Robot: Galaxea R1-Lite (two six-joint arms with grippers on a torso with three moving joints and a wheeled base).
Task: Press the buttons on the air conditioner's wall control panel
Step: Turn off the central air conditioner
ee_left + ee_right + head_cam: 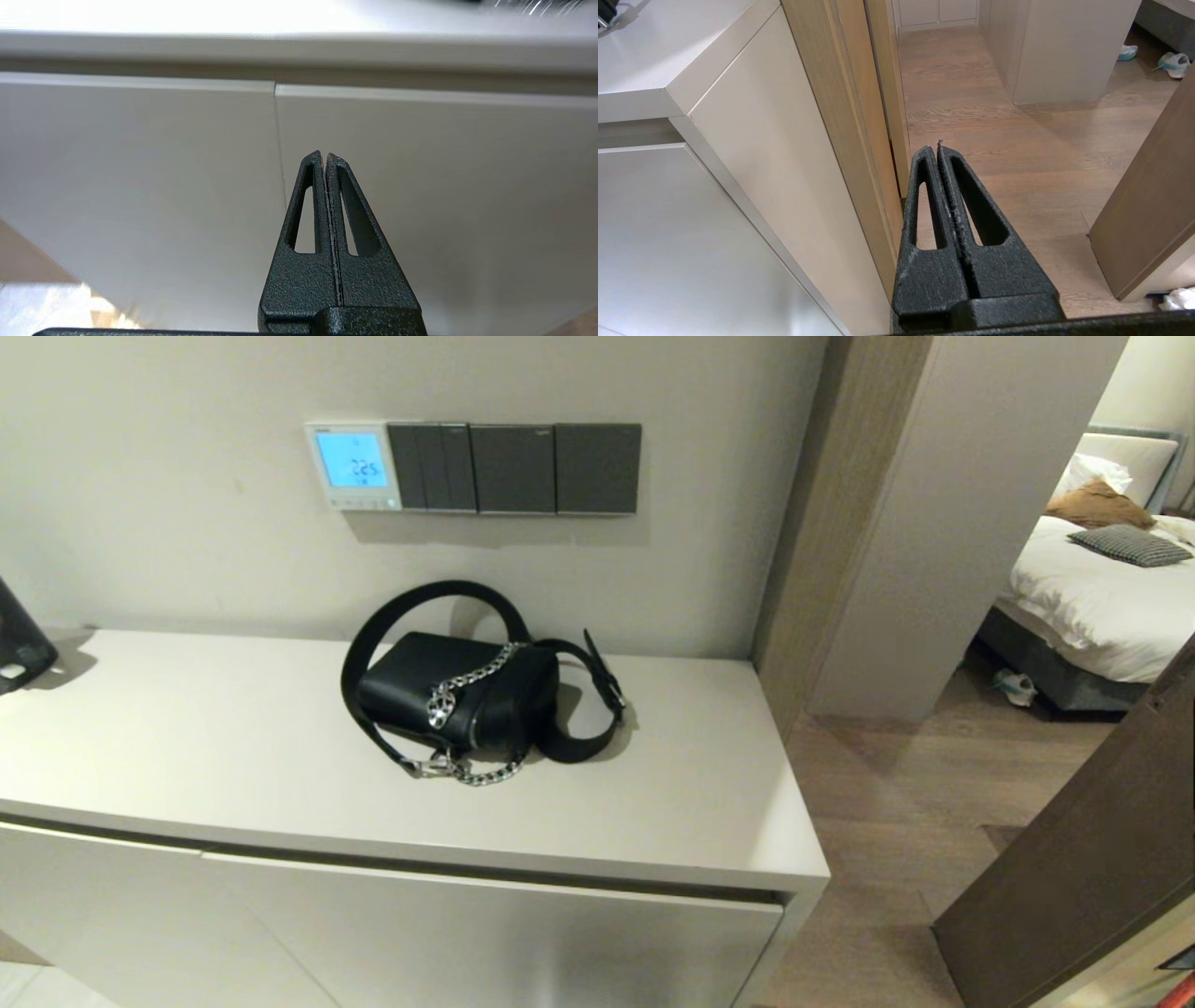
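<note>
The wall control panel (352, 466) is a small white plate on the wall above the cabinet, its screen lit light blue with digits. The buttons (359, 503) are a row of tiny pale keys along its bottom edge. Neither gripper shows in the head view. My left gripper (324, 155) is shut and empty, low in front of the cabinet doors (140, 186), far below the panel. My right gripper (938, 147) is shut and empty, beside the cabinet's right end (775, 154), over the wooden floor.
Three dark grey switch plates (518, 468) sit right of the panel. A black handbag with strap and chain (462, 695) lies on the cabinet top (233, 747) below them. A dark object (19, 639) stands at the far left. A doorway and bed (1092, 588) are to the right.
</note>
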